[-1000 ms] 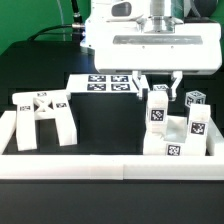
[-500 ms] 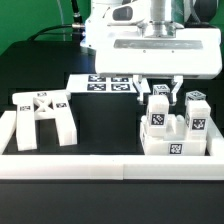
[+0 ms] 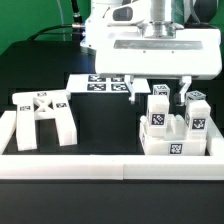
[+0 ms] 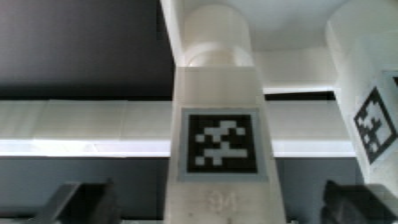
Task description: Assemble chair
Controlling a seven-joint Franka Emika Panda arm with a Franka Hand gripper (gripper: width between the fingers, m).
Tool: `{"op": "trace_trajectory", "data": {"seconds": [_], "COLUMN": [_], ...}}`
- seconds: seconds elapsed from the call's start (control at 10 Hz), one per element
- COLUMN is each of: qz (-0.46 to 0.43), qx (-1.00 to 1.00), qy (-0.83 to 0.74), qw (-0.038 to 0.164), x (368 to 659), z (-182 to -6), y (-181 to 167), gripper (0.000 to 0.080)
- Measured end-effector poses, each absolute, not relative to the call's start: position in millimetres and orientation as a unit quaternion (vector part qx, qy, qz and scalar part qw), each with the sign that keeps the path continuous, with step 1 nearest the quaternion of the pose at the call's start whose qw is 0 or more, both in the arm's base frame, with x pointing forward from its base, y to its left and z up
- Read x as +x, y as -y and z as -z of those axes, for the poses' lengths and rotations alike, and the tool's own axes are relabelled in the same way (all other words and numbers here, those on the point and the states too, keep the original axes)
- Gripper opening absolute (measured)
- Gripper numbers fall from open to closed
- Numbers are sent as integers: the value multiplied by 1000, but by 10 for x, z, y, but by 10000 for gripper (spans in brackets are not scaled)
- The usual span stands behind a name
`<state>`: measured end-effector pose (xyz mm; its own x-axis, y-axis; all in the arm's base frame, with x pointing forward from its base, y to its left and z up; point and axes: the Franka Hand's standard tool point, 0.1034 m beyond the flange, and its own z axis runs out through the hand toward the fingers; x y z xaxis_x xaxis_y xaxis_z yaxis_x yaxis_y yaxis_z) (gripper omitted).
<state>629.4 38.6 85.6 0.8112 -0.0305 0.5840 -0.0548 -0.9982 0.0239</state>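
Note:
The chair lies in matte-white parts with marker tags. The leg frame (image 3: 42,113) stands at the exterior view's left. A cluster of slabs and small blocks (image 3: 175,125) stands at the right against the border wall. My gripper (image 3: 159,92) is open and hangs over the tallest upright block (image 3: 158,108), one finger on each side of its top. In the wrist view that block (image 4: 224,120) fills the middle, its tag facing the camera, with the dark fingertips (image 4: 68,198) spread well clear on both sides. Nothing is held.
The marker board (image 3: 105,84) lies flat behind the gripper. A low white border wall (image 3: 70,167) runs along the front and sides. The black table shows between the leg frame and the block cluster.
The gripper has come down a little over the tall block and its fingers have spread wider. The block cluster has shifted a little.

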Motion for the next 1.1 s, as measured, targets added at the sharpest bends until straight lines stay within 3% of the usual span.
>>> {"op": "trace_trajectory", "data": {"seconds": [0.3,0.6,0.9,1.1], "qz": [-304,-299,-273,-198], "qx": [952,954,962,980], "qy": [18,20,20,17], "qw": [23,19,15,9], "x": [6315,6395,6368,6359], "z": [-919,-1124,-1055,-996], "y": [-313,-294,-317,-287], "gripper": [649,649,649,649]}}
